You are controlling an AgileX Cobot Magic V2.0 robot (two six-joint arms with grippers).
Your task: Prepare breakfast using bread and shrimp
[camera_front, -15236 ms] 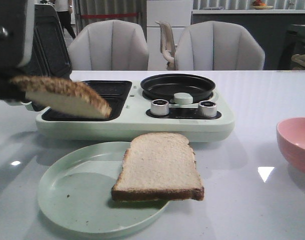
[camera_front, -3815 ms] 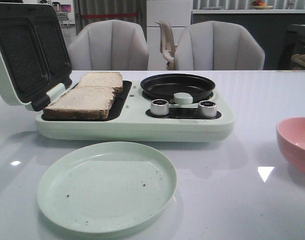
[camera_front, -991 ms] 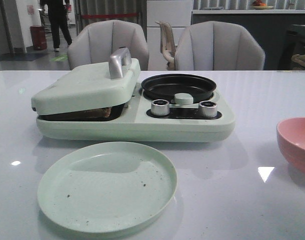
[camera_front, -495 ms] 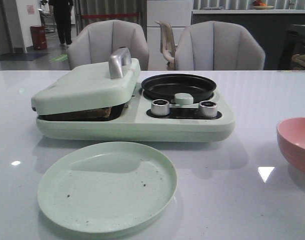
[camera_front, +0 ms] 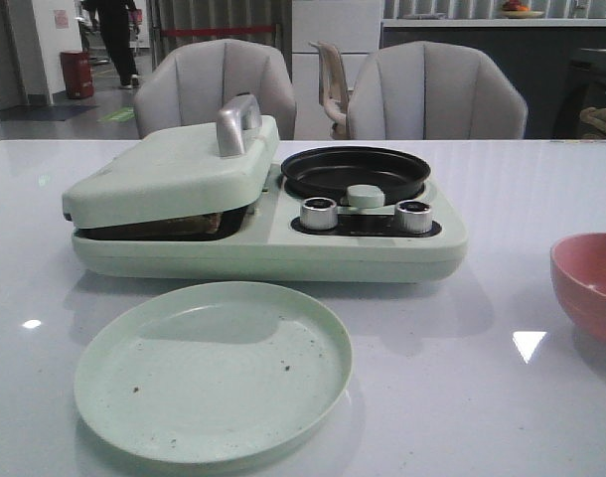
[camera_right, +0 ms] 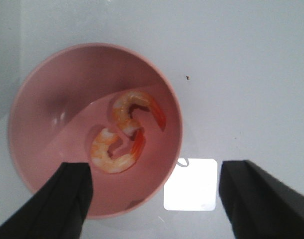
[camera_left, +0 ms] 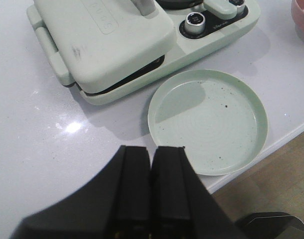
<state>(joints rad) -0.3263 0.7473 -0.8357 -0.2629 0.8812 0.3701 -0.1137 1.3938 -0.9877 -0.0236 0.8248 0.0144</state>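
The bread lies inside the pale-green sandwich maker (camera_front: 164, 169) under its lowered lid; only a brown sliver of bread (camera_front: 189, 225) shows in the gap. Two curled pink-orange shrimp (camera_right: 138, 110) (camera_right: 114, 149) lie in the pink bowl (camera_right: 52, 109), which stands at the right edge of the table (camera_front: 593, 288). My right gripper (camera_right: 157, 167) hangs open above the bowl, holding nothing; one finger is over the bowl's rim and the other over the bare table. My left gripper (camera_left: 152, 149) is shut and empty, above the table's near edge beside the plate. Neither gripper shows in the front view.
An empty pale-green plate (camera_front: 214, 368) (camera_left: 207, 119) sits in front of the sandwich maker. On the appliance's right half are a black round pan (camera_front: 355, 171), two silver knobs (camera_front: 319, 213) (camera_front: 414, 216) and a pale-green knob (camera_front: 366, 195). Grey chairs stand behind the table.
Both bread slices went into the sandwich maker and its lid came down. Over the last second nothing on the table moved; the bowl looks slightly darker.
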